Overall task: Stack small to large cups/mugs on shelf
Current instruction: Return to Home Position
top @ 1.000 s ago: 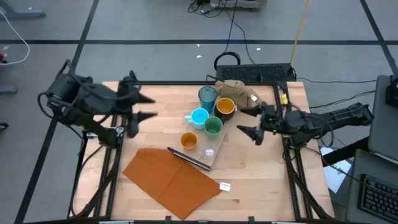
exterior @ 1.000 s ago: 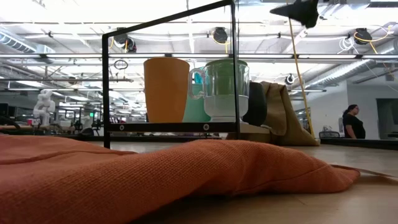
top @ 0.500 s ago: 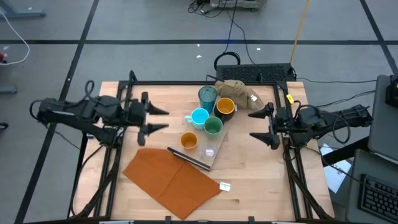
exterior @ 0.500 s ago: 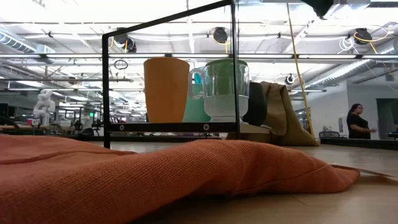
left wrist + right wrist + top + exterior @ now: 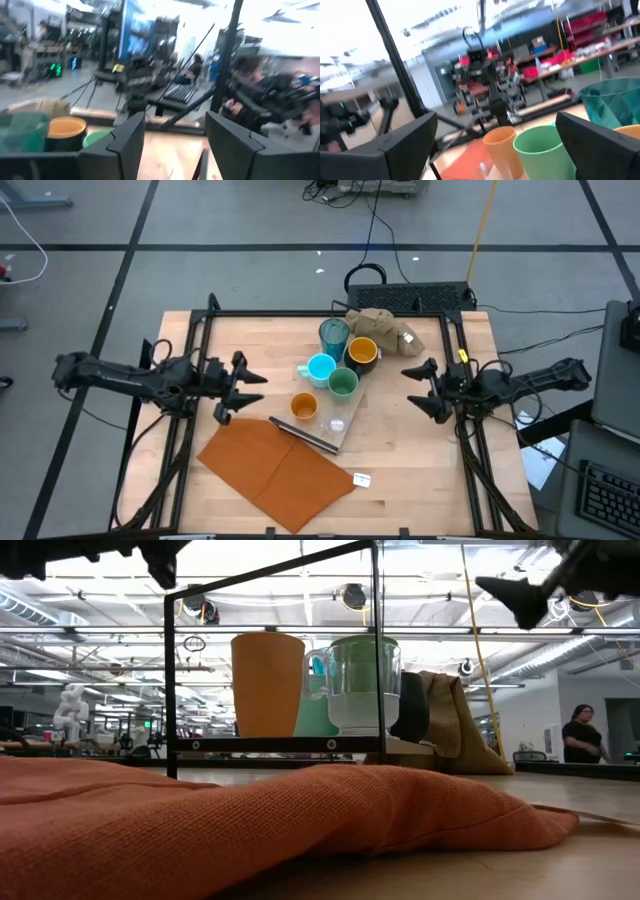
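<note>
From my seat the placing looks finished. All six vessels stand grouped on the shelf (image 5: 353,408), as far as I can tell from above. The teal tumbler (image 5: 334,334) is at the far end, and the dark yellow-lined mug (image 5: 362,352) and light blue mug (image 5: 321,368) come next. Then comes the green cup (image 5: 343,383), with the orange cup (image 5: 304,406) and clear glass (image 5: 336,423) nearest the dark strip (image 5: 305,437). They sit upright, side by side, none nested inside another. I cannot be sure the orange cup is fully within the shelf's edge. My left claw (image 5: 240,393) hangs over the left of the tabletop (image 5: 440,470), spread and empty. My right claw (image 5: 416,388) hangs at the right side, also spread and empty. Both are well apart from the vessels. I judge that only bringing both claws home is left.
</note>
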Controlling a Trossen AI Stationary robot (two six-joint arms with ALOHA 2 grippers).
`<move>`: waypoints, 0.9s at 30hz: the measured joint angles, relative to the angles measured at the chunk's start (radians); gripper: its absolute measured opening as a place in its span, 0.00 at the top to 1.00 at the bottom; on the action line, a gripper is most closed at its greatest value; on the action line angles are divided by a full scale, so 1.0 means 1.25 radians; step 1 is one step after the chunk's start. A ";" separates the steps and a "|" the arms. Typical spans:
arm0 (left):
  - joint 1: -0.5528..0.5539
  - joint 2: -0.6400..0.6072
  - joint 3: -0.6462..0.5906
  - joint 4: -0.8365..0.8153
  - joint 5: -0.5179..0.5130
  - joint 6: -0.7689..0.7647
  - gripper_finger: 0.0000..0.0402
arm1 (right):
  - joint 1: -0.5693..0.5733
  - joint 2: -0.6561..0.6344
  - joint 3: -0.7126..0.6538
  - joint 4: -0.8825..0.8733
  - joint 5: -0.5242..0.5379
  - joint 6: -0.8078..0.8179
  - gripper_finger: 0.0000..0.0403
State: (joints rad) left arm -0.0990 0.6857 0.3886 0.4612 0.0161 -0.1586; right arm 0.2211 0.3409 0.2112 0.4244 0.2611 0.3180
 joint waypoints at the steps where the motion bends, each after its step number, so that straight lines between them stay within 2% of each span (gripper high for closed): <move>1: 0.007 -0.001 -0.013 0.030 0.013 -0.002 0.48 | 0.000 -0.018 -0.029 0.033 0.007 0.003 0.01; 3: 0.022 -0.002 -0.040 0.075 0.039 -0.006 0.48 | 0.000 -0.053 -0.083 0.102 0.038 0.009 0.01; 6: 0.047 0.000 -0.068 0.075 0.048 -0.050 0.48 | 0.000 -0.084 -0.150 0.181 0.068 0.035 0.01; 9: 0.061 -0.001 -0.079 0.086 0.047 -0.124 0.48 | -0.001 -0.104 -0.149 0.169 0.069 0.072 0.01; 17: 0.065 0.003 -0.081 0.071 0.020 -0.302 0.48 | 0.000 -0.104 -0.150 0.155 0.063 0.071 0.01; 20: 0.064 0.021 -0.081 0.060 -0.019 -0.271 0.48 | -0.001 -0.105 -0.150 0.148 0.063 0.051 0.01; 24: 0.062 0.040 -0.081 -0.019 -0.041 -0.121 0.48 | -0.004 -0.105 -0.151 0.060 0.061 -0.014 0.01; 27: 0.062 0.060 -0.081 -0.027 -0.123 -0.071 0.48 | -0.005 -0.104 -0.152 -0.060 0.061 0.021 0.01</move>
State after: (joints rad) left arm -0.0212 0.7604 0.2874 0.4270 -0.1373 -0.2478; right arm 0.2153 0.2108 0.0216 0.3497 0.3370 0.3441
